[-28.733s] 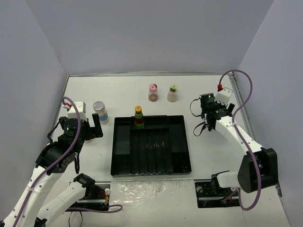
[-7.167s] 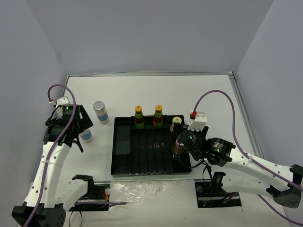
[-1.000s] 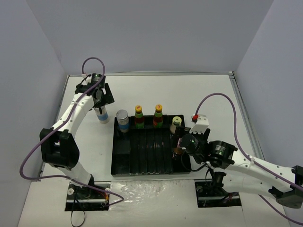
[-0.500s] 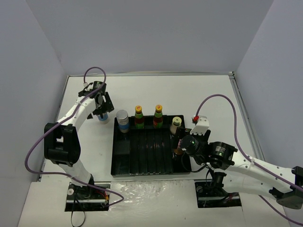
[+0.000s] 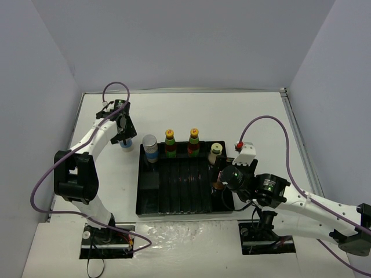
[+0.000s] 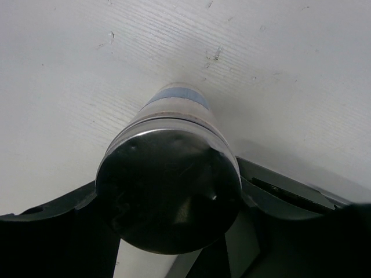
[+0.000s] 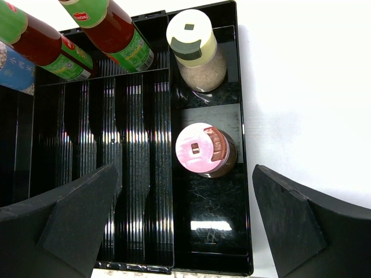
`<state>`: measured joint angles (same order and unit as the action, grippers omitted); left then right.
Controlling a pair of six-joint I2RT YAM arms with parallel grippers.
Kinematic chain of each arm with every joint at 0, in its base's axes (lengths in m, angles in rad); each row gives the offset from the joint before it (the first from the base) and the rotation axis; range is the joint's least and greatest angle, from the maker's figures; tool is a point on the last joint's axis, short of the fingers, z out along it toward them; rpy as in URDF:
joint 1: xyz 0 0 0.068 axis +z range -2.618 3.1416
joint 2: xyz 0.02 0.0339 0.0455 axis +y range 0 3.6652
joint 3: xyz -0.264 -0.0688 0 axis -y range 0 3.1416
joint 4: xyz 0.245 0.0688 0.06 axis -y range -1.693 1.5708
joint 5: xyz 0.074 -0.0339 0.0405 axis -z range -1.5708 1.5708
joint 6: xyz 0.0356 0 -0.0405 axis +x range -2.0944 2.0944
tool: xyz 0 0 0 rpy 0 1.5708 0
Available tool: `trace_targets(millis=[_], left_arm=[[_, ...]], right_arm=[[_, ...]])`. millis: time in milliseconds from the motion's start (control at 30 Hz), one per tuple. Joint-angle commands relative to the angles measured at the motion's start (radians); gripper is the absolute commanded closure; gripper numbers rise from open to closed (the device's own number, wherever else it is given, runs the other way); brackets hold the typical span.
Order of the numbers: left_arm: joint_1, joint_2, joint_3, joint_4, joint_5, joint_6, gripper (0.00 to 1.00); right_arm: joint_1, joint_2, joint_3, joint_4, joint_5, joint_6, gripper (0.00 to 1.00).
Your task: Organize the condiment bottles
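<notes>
Silver-lidded shaker (image 6: 168, 185) is standing on the table (image 5: 191, 110) left of the black tray (image 5: 148, 185), the left gripper (image 5: 123, 136) clamping it; the right gripper (image 7: 182, 223) is hanging wide over the pink-capped bottle (image 7: 200, 149).

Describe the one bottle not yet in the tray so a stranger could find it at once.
Find the black divided tray in the middle of the white table. Just off its far left corner, outside it, is a clear shaker with a silver lid and blue label, the left gripper shut around it. Its twin stands inside the tray; this is the only bottle outside.
</notes>
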<state>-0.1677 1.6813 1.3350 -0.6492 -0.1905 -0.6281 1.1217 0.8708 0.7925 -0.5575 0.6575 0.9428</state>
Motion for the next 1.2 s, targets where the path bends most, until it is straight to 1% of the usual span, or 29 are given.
trace_targets(millis=[0,200,333,467,667,800,967,1167], left_arm=[[0.0,-0.107,0.07,-0.004,-0.032,0.017,1.0],[-0.012,-0.201,0.111,-0.07,-0.053,0.037,1.0],[-0.022,-0.261,0.101,-0.097,-0.049,0.033,1.0],[-0.057,-0.327,0.08,-0.123,-0.052,0.028,1.0],[-0.145,-0.448,0.04,-0.187,-0.077,0.006,1.0],[-0.222,-0.522,0.004,-0.244,-0.115,-0.021,1.0],[-0.29,-0.609,-0.048,-0.29,-0.11,-0.057,1.0],[-0.389,-0.661,-0.123,-0.314,-0.117,-0.094,1.0]], right_arm=[[0.009,0.024,0.007,0.024,0.037,0.021,0.01],[0.009,0.048,0.02,0.024,0.046,0.016,0.01],[0.009,0.05,0.025,0.027,0.05,0.011,0.01],[0.009,0.05,0.028,0.027,0.051,0.007,0.01],[0.009,0.058,0.033,0.027,0.058,0.004,0.01],[0.009,0.067,0.038,0.03,0.062,0.002,0.01],[0.009,0.08,0.05,0.034,0.066,-0.004,0.01],[0.009,0.083,0.066,0.036,0.075,-0.01,0.0]])
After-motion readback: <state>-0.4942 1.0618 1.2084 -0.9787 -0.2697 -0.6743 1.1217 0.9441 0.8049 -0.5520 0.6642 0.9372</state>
